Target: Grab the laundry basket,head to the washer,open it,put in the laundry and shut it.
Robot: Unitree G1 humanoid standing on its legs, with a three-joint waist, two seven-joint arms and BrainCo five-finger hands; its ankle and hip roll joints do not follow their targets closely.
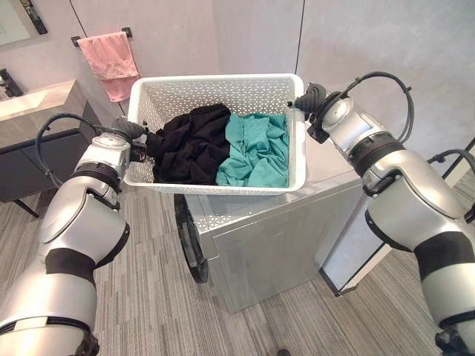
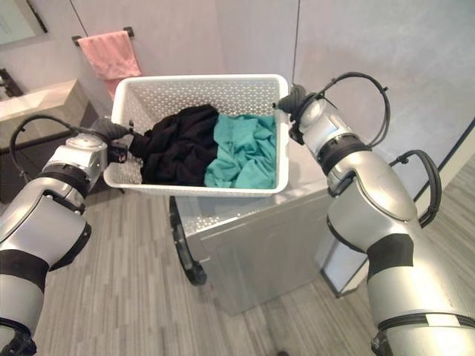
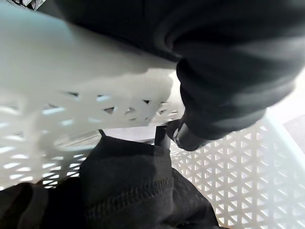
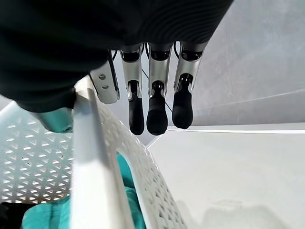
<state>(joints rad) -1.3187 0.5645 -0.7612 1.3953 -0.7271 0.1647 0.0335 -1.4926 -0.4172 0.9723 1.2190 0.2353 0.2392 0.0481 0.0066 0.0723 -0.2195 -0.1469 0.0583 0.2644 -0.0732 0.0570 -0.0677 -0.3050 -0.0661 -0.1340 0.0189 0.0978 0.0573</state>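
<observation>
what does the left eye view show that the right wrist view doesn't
The left eye view shows the pink towel on its wall rail, the washer under the basket, the black clothing and the left hand at the basket's side. The right wrist view shows the right hand up close, fingers hanging outside the rim, thumb inside. Both show the white basket and the teal clothing.

perforated white plastic basket (image 1: 215, 93), soft black cloth (image 1: 189, 144), teal cloth (image 1: 256, 152), brushed metal washer (image 1: 282, 237)
</observation>
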